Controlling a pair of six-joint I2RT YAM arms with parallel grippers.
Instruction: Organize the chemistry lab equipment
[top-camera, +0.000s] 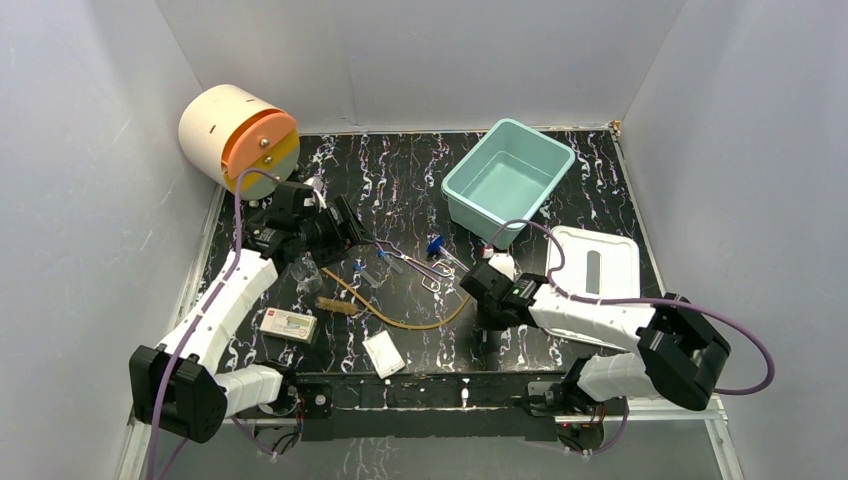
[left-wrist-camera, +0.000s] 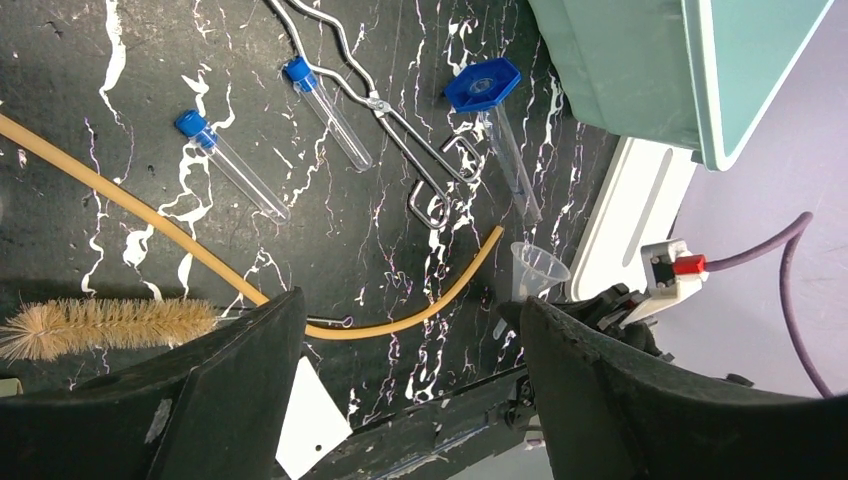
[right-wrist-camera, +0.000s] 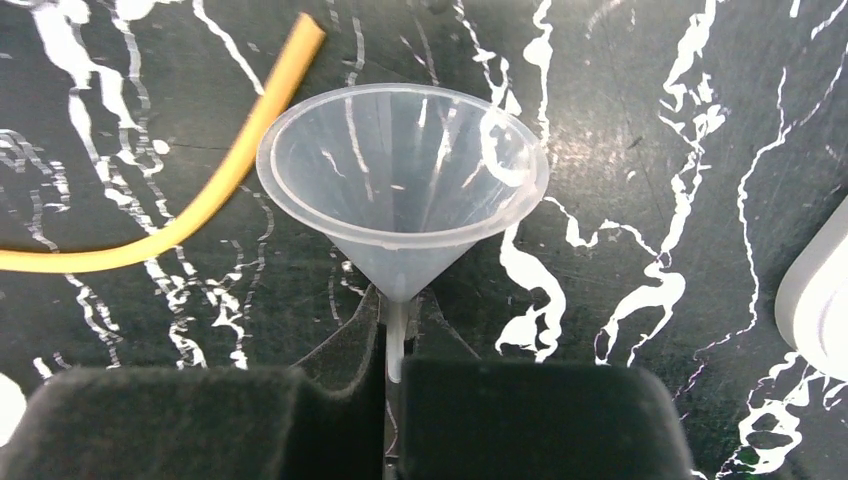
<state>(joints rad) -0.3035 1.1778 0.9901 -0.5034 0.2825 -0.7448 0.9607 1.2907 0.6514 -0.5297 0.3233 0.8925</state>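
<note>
A clear funnel (right-wrist-camera: 400, 180) lies on the black marbled table with its thin stem between the pads of my right gripper (right-wrist-camera: 400, 320), which is shut on it. In the top view that right gripper (top-camera: 485, 300) is low over the table's middle right. A tan rubber tube (top-camera: 410, 322) curves past the funnel. Metal tongs (left-wrist-camera: 400, 130), two blue-capped test tubes (left-wrist-camera: 230, 165), a hex-capped tube (left-wrist-camera: 500, 130) and a brush (left-wrist-camera: 110, 325) lie under my left gripper (left-wrist-camera: 408, 305). It hangs open and empty at the left (top-camera: 350, 225).
A teal tub (top-camera: 508, 175) stands at the back right. The white slotted lid (top-camera: 595, 270) lies just right of my right gripper. A white and orange cylinder (top-camera: 235, 135) is at the back left. A small box (top-camera: 289, 324) and a white packet (top-camera: 384, 352) lie near the front edge.
</note>
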